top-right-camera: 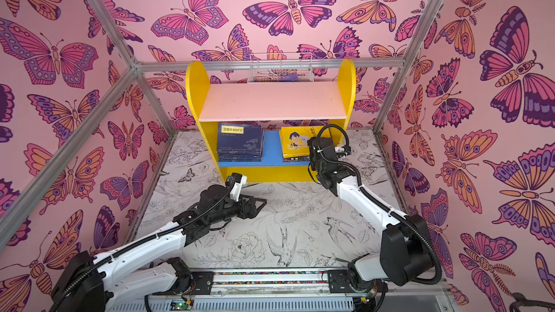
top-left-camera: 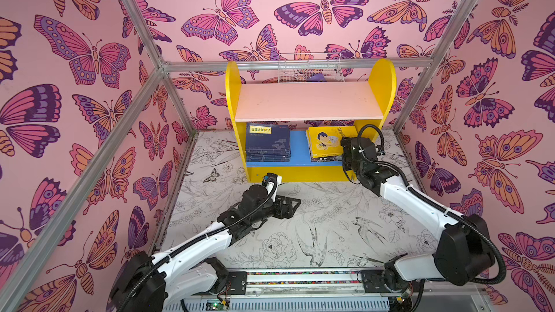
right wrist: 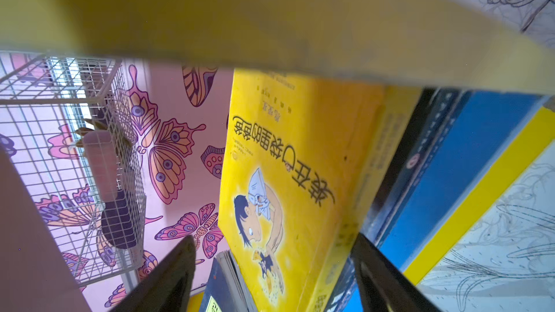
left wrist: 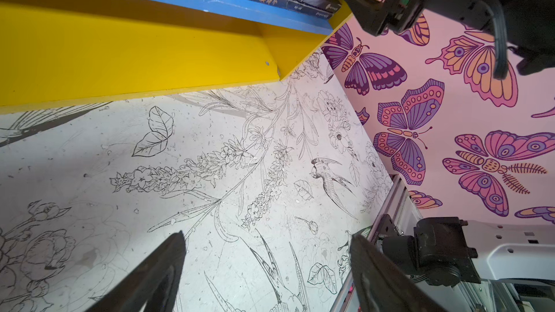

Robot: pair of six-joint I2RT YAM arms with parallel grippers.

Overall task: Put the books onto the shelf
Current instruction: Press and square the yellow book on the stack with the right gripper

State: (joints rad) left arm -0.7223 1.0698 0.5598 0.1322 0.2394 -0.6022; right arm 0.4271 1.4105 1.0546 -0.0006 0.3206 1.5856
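The shelf (top-left-camera: 232,85) stands at the back of the table, and its pink upper board (top-left-camera: 309,100) is bare. On the blue lower board (top-left-camera: 297,145) lie two flat stacks of books: a navy stack (top-left-camera: 268,142) on the left, and on the right a stack with a yellow cartoon cover (top-left-camera: 326,141) on top. My right gripper (right wrist: 273,237) is open at the front edge of the right stack, with a finger on either side of the yellow book (right wrist: 288,175). My left gripper (left wrist: 267,234) hangs open and holds nothing, low over the table in front of the shelf (top-left-camera: 294,204).
A white wire basket (top-left-camera: 310,67) with a purple item in it sits behind the shelf. Aluminium frame posts (top-left-camera: 177,97) and butterfly-patterned walls close in the table on three sides. The right arm (top-left-camera: 390,187) reaches in from the front right.
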